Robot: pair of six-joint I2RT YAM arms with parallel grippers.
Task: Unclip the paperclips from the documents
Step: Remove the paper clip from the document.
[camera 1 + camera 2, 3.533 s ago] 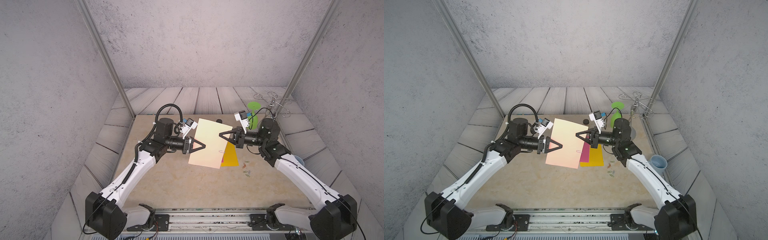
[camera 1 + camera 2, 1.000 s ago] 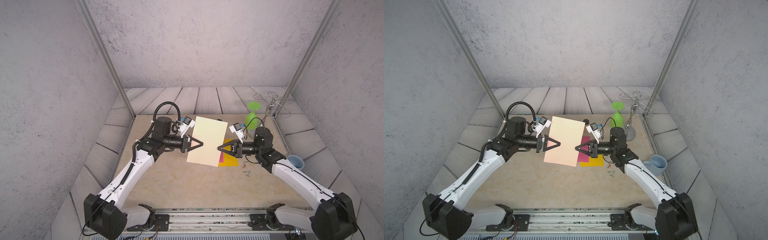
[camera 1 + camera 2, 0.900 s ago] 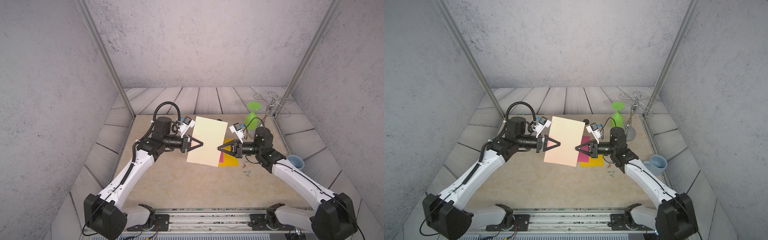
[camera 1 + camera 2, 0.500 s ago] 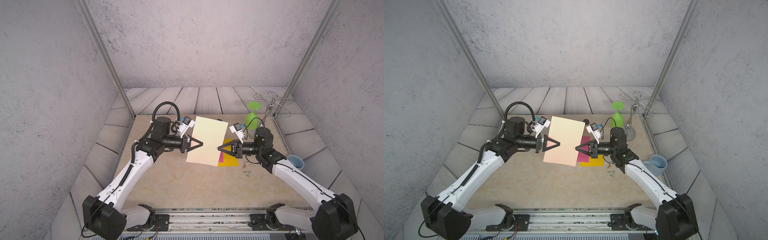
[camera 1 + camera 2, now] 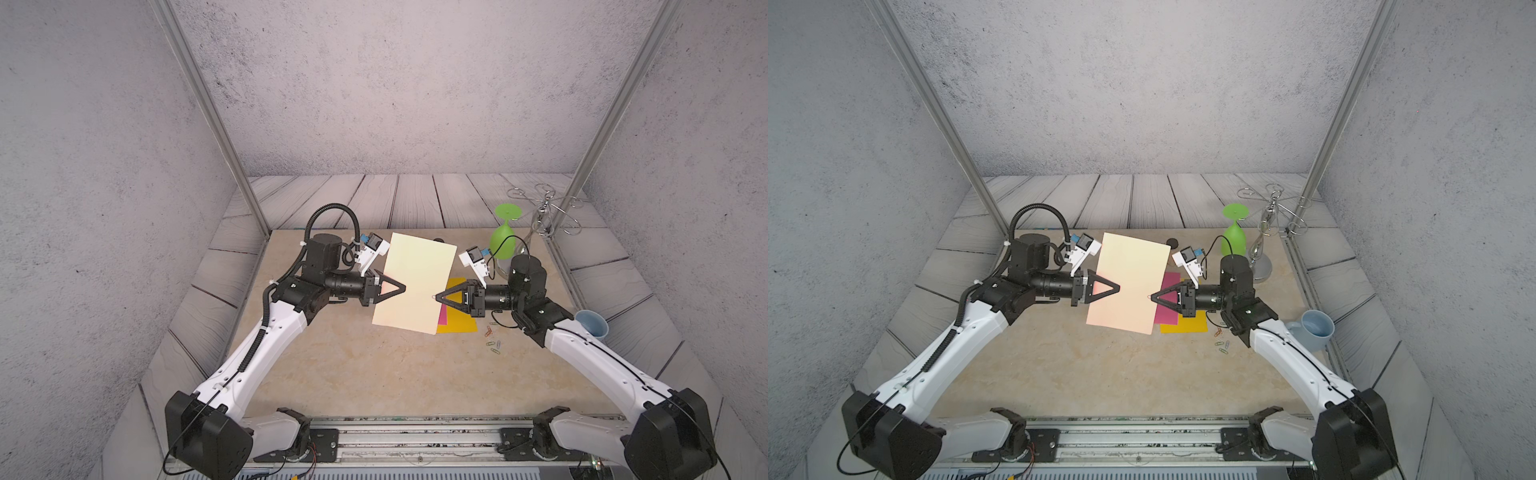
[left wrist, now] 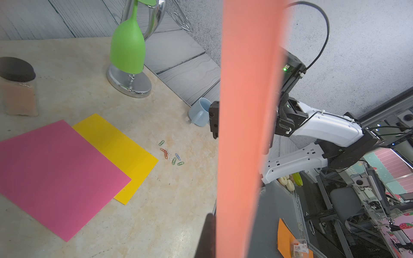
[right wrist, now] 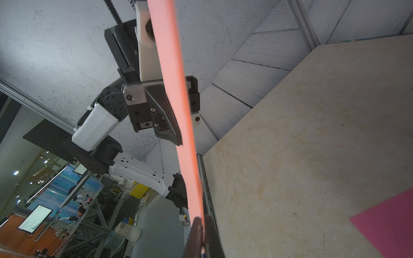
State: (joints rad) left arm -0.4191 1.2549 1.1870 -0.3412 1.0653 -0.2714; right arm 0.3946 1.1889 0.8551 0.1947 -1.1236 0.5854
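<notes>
A salmon pink document [image 5: 419, 266] [image 5: 1129, 266] hangs tilted above the table between both arms. My left gripper [image 5: 405, 287] [image 5: 1119, 286] is shut on its left edge; in the left wrist view the sheet [image 6: 243, 111] hides one finger. My right gripper [image 5: 435, 297] [image 5: 1151, 297] is shut at the right edge on a small silver paperclip [image 5: 433, 296], with the sheet [image 7: 176, 89] running into its jaws [image 7: 202, 236]. The magenta document [image 6: 55, 174] overlaps the yellow document [image 6: 125, 152] flat on the table. Several loose paperclips [image 6: 171, 154] [image 5: 492, 338] lie beside them.
A green glass [image 5: 503, 241] [image 6: 127, 44] hangs upside down on a chrome stand [image 5: 1262, 249] at the back right. A light blue cup [image 5: 1316, 326] sits at the table's right edge. A dark-lidded jar [image 6: 16, 89] stands behind the flat sheets.
My right gripper has come down along the pink sheet's right edge to the clip and its jaws have closed there. The left gripper keeps its hold.
</notes>
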